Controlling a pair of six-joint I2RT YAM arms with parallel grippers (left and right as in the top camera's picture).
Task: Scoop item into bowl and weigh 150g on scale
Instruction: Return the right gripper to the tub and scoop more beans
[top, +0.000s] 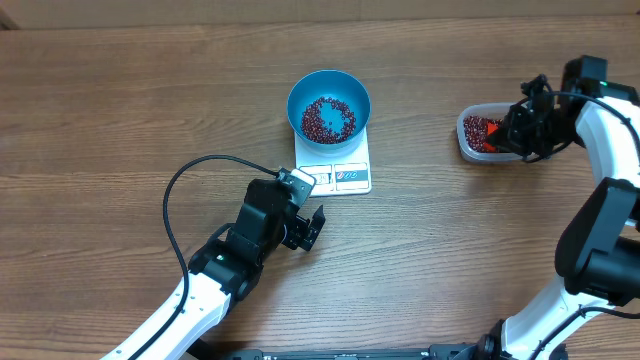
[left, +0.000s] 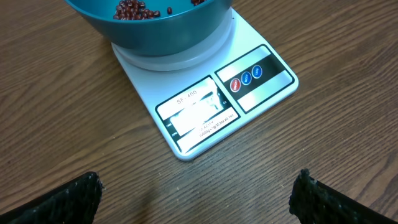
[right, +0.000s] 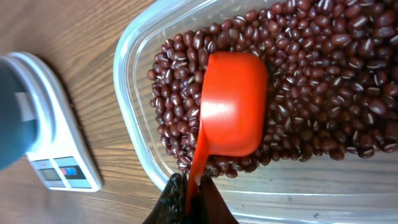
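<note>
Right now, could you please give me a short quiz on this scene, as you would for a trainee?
1. True or false: the blue bowl sits on the scale.
2. What does the right gripper hold? A) the orange scoop B) the blue bowl C) nothing
3. Fill in: the jaws of the left gripper stand ____.
Key: 1 true; 2 A; 3 open.

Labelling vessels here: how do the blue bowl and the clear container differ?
The blue bowl is round and opaque; the clear container is oblong and see-through. The bowl sits on the scale, the container on the table. Both hold red-brown beans.
</note>
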